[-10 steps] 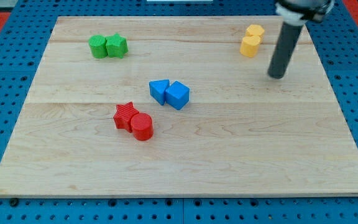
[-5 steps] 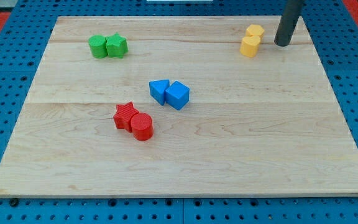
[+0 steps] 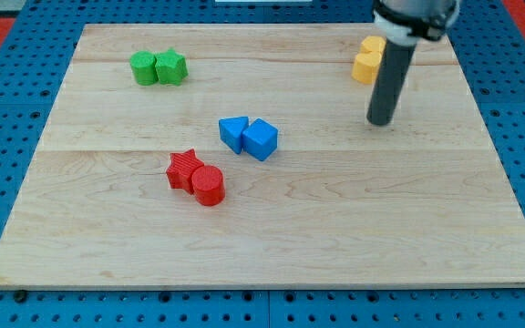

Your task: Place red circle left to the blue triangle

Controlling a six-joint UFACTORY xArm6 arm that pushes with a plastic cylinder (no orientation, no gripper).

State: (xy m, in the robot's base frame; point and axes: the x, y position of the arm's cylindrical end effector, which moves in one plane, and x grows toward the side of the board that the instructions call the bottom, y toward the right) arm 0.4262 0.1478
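Red circle (image 3: 208, 186) touches the red star (image 3: 184, 169), below-left of the blue triangle (image 3: 233, 133) and blue cube (image 3: 261, 139); my tip (image 3: 380, 121) stands well right, upright below yellow blocks (image 3: 367, 59). No pincer shows.

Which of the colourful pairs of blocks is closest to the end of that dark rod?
The yellow pair at the view's top right. My tip sits just below it; the blue, red and green pairs lie farther toward the view's left.

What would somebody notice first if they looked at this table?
Probably the dark rod coming down from the view's top right, my tip resting on the wooden board just below the two yellow blocks. Next come the bright pairs: blue blocks mid-board, the red star touching the red circle lower left of them, green blocks top left.
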